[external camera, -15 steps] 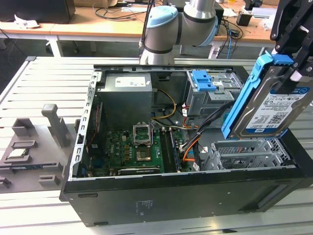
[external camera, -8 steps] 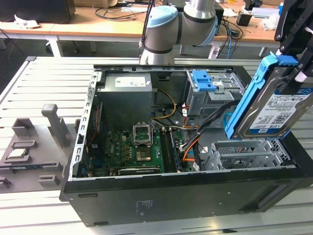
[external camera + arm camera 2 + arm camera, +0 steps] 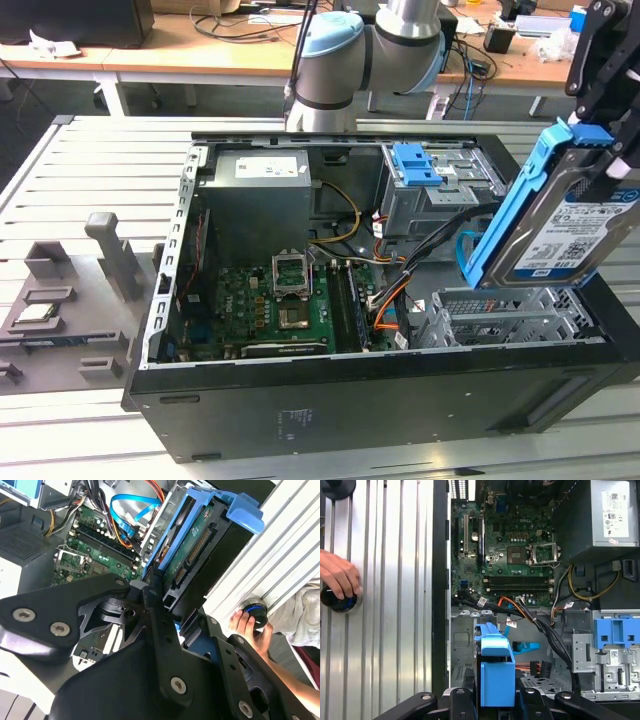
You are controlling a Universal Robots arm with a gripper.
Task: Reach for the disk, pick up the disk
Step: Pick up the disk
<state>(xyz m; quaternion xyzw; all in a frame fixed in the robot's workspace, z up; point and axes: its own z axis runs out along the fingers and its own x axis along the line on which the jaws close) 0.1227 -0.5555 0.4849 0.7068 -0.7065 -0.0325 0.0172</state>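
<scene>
The disk (image 3: pixel 562 228), a silver-grey drive with a white-and-blue label in a blue carrier rail, hangs tilted above the case's right end in the exterior view. My gripper (image 3: pixel 598 138) is shut on its upper end, black fingers on either side. In the second wrist view the disk (image 3: pixel 196 550) runs away from the gripper (image 3: pixel 167 599), circuit board and connector showing. In the first wrist view the blue carrier (image 3: pixel 495 672) stands edge-on between the fingers (image 3: pixel 457 700).
Below lies an open black computer case (image 3: pixel 330 400) with motherboard (image 3: pixel 270 310), power supply (image 3: pixel 258 205), cables and an empty metal drive bay (image 3: pixel 505 318). A blue latch (image 3: pixel 415 165) sits on the rear cage. A grey stand (image 3: pixel 115 255) is left. A person's hand (image 3: pixel 339 577) rests on a black knob.
</scene>
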